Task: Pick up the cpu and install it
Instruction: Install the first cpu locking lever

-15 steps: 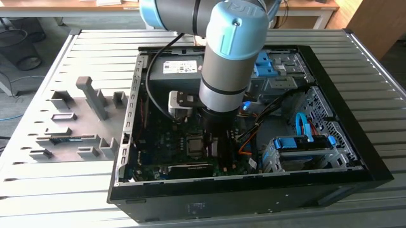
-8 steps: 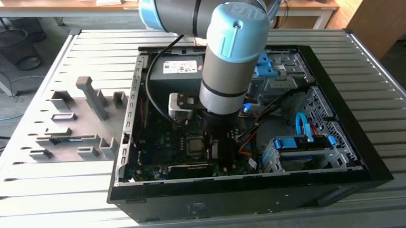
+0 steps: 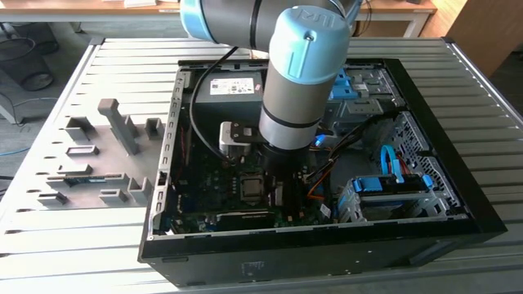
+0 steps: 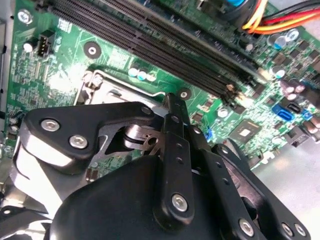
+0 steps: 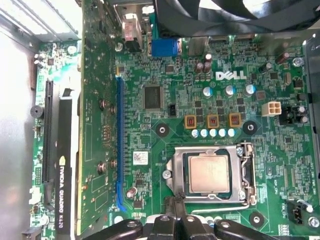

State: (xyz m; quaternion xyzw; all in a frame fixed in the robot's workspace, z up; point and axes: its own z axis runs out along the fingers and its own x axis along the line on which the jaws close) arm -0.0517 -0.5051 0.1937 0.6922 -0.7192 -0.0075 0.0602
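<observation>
My arm reaches down into the open computer case (image 3: 327,245) on the slatted tabletop (image 3: 98,245), wrist low over the motherboard (image 3: 220,184).

The cpu (image 5: 209,173) sits flat in its socket (image 5: 212,175) on the motherboard in the first wrist view, silver top up, with the metal frame around it. It lies just past the claw (image 5: 175,210) tips and is not held.

Claw: black linkage arms meet near the tips in the second wrist view (image 4: 172,107), fingers look pressed together with nothing between them. The tips hover at the edge of the socket; contact I can't tell.

Beyond the claw in the second wrist view run the long black memory slots (image 4: 165,45). To one side of the socket in the first wrist view stands a graphics card (image 5: 97,140) in its slot.

In the exterior view, a grey parts fixture (image 3: 106,153) sits on the tabletop outside the case, well apart from the claw.
</observation>
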